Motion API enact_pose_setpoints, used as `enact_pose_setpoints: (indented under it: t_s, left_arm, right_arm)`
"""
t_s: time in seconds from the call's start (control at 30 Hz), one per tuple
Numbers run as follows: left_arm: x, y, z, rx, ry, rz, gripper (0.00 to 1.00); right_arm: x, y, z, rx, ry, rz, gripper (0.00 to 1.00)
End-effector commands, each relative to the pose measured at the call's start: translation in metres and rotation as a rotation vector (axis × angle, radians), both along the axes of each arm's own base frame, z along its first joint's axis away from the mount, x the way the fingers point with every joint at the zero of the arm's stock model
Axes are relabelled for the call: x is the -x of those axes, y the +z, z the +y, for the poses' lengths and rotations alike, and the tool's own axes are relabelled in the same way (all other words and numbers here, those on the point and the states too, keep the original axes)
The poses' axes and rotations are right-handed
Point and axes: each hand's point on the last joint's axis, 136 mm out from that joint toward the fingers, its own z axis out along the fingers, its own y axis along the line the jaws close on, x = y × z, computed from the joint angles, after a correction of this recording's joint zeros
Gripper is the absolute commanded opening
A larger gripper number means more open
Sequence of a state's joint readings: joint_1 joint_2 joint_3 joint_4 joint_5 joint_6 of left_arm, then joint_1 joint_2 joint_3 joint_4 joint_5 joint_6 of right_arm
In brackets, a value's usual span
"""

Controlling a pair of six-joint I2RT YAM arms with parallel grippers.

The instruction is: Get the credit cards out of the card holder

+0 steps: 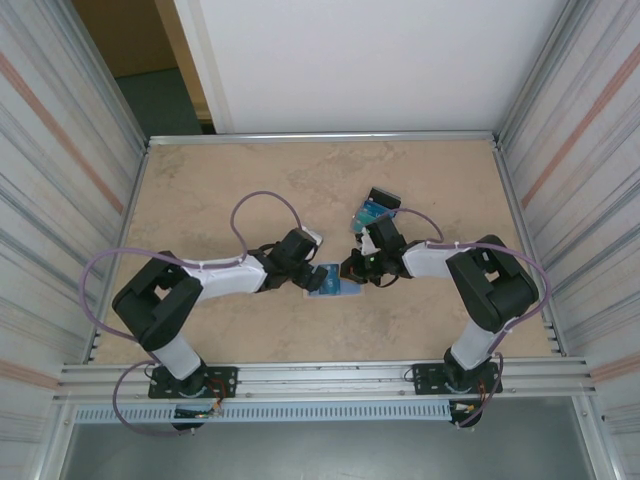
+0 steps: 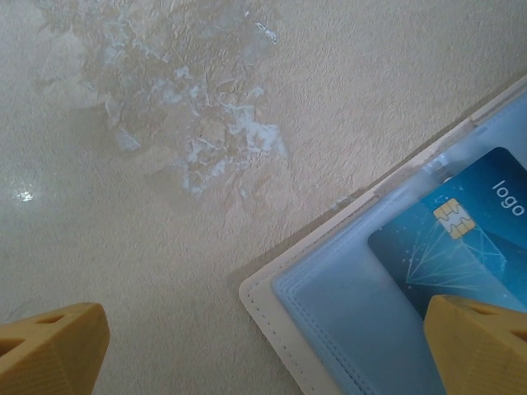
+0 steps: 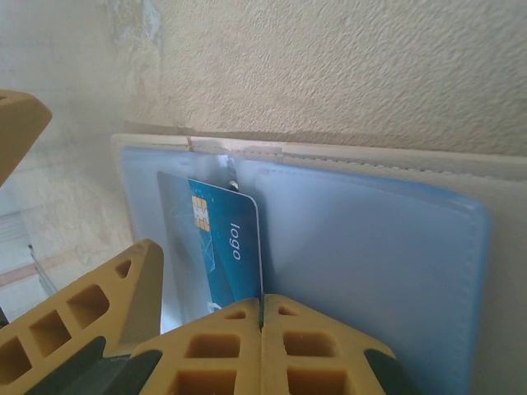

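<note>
Lying open on the table (image 1: 250, 170), the holder (image 1: 333, 283) has its blue card (image 3: 226, 243) lying crosswise to the right gripper (image 3: 262, 311), which is clamped on its long edge, while the left gripper (image 2: 265, 341) gapes wide and empty, straddling the holder's corner.

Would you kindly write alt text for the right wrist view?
The right gripper, shut, has its tips at the long edge of a blue chip card in the open card holder, whose pale blue inside faces up on a beige table.
</note>
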State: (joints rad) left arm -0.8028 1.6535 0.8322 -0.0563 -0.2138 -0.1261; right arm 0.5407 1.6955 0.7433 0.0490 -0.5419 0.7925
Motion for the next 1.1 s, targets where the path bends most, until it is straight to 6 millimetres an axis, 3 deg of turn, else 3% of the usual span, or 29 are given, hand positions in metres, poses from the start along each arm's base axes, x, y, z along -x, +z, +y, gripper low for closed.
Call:
enact_pose_setpoints:
  t_s: [0.0,0.37,0.63,1.07]
  left_arm:
    - [-0.003,0.003,-0.001,-0.034,-0.009,-0.018,0.99]
    - [-0.002,-0.003,0.001,-0.054,-0.005,-0.009,0.99]
    - [-0.001,-0.006,0.000,-0.061,-0.009,-0.003,0.99]
    - [0.000,-0.004,-0.004,-0.048,-0.009,-0.002,0.99]
  right_arm:
    - [-0.005,0.011,-0.006,0.021,-0.001,-0.043,0.00]
    - [-0.007,0.022,-0.006,-0.015,-0.009,-0.058,0.00]
    - [-0.007,0.035,0.011,-0.146,-0.003,-0.070,0.15]
    - [-0.005,0.016,0.027,-0.152,0.021,-0.033,0.17]
